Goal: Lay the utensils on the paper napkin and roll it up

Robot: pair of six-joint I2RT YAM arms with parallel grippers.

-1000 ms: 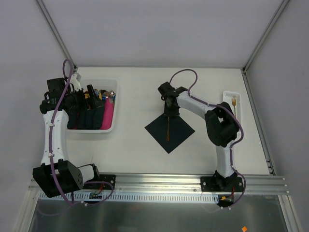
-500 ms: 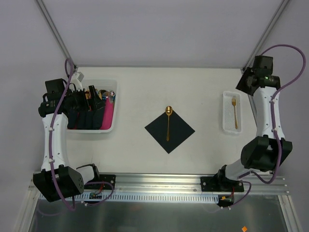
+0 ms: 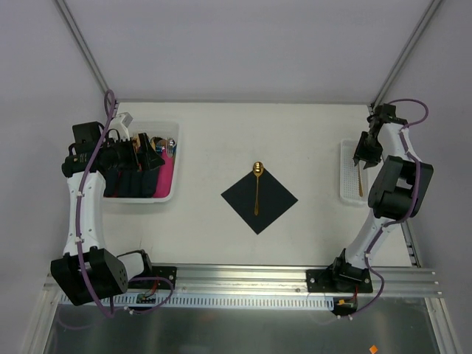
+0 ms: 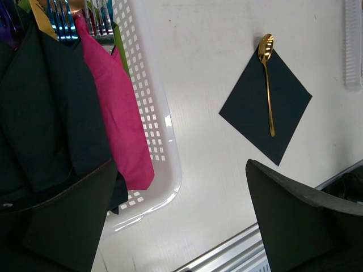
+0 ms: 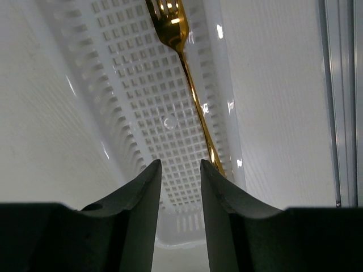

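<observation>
The paper napkin is lying flat near the middle of the table, turned like a diamond, with one corner pointing to the far edge. A gold spoon is resting on it along this diagonal. The spoon's bowl is sitting just over the far corner and its handle is ending on the dark paper.

A gold fork is lying in a narrow white perforated tray beside the right edge of the table, with its tines toward the far edge. The right gripper is hanging low over this tray. Its fingers are standing a little apart and are grasping nothing; the tray floor is showing between them, and the fork handle is running just beside one fingertip.

The left gripper is hovering over a white bin near the left edge, spread wide and empty. In the bin, folded dark napkins, a pink napkin and some blue forks are lying together.
</observation>
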